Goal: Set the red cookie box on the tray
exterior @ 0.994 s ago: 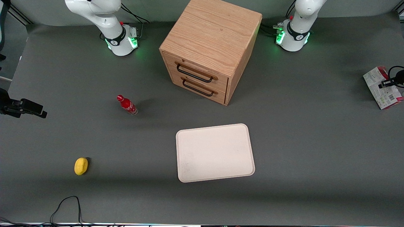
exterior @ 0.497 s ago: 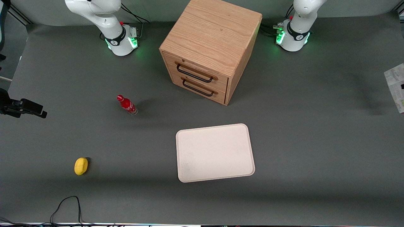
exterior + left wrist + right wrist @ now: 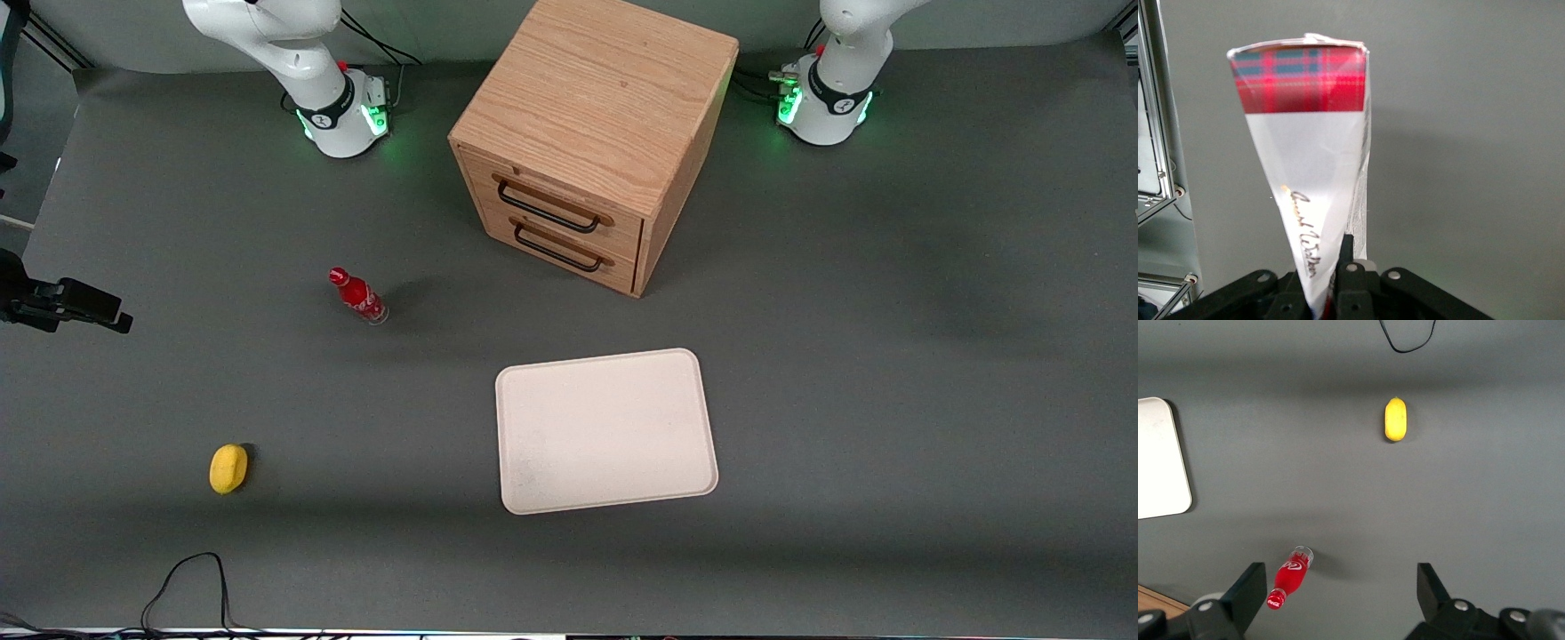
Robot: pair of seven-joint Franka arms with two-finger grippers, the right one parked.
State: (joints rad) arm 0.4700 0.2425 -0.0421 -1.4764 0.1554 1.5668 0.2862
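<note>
Pickup looks done: in the wrist view the gripper [image 3: 1338, 280] is clamped on the red cookie box [image 3: 1308, 173], lifted above the grey tabletop. Neither shows in the front view, where the tray [image 3: 606, 431], lower centre of the frame, lies bare, so carrying and setting down remain.

Red cookie box [image 3: 1313, 160]: red tartan band with blue and yellow lines at one end, white panel with mostly black script below it. Gripper [image 3: 1331, 293], clamped on the box: black. Tray [image 3: 606, 430]: plain cream-white. Cabinet [image 3: 594, 133]: light oak grain, black handles. Bottle [image 3: 357, 296]: red, white lettering. Lemon-shaped object [image 3: 228, 468]: yellow. Table [image 3: 889, 356]: dark grey.
</note>
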